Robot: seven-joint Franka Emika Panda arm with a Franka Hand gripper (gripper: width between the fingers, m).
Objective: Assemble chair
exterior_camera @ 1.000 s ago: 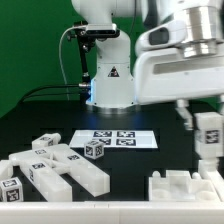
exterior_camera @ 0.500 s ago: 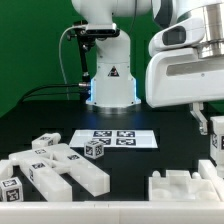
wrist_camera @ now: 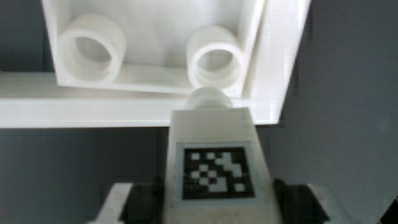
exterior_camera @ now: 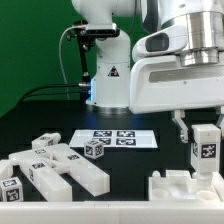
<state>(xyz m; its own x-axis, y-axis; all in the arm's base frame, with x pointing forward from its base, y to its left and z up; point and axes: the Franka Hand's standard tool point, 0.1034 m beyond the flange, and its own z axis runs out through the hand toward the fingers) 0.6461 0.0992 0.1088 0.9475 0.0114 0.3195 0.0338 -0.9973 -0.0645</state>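
Gripper (exterior_camera: pixel 204 138) jaws clamp a tagged white bar (exterior_camera: pixel 205 152) upright at the exterior view's right, just above the notched seat slab (exterior_camera: pixel 178 187) lying at the front edge of the black table (exterior_camera: pixel 160 155). Seen from the wrist, the gripper (wrist_camera: pixel 214 196) holds the white bar (wrist_camera: pixel 215 150) by its sides. The bar's rounded tip points toward one of two round sockets (wrist_camera: pixel 217 62) in the seat slab (wrist_camera: pixel 143 95). Whether the tip is touching the slab cannot be told from either view.

The chair appears to be at an early stage. No bar is seen seated in the slab, and both sockets in the wrist view stand empty. A heap of loose parts (exterior_camera: pixel 55 167) lies at the exterior view's left, well apart from the slab. A small cube (exterior_camera: pixel 93 150) sits beside the heap, near the marker board (exterior_camera: pixel 115 139). The step in hand looks like fitting this first bar into its socket, which is not yet done. The remaining bars and slabs would still have to follow.

Half a second ago the arm stood farther toward the exterior view's right, with the bar almost at the picture's edge. Since then it has swung back toward the left, and the bar now hangs lower, closer over the slab. The heap, the cube and the board have not moved.
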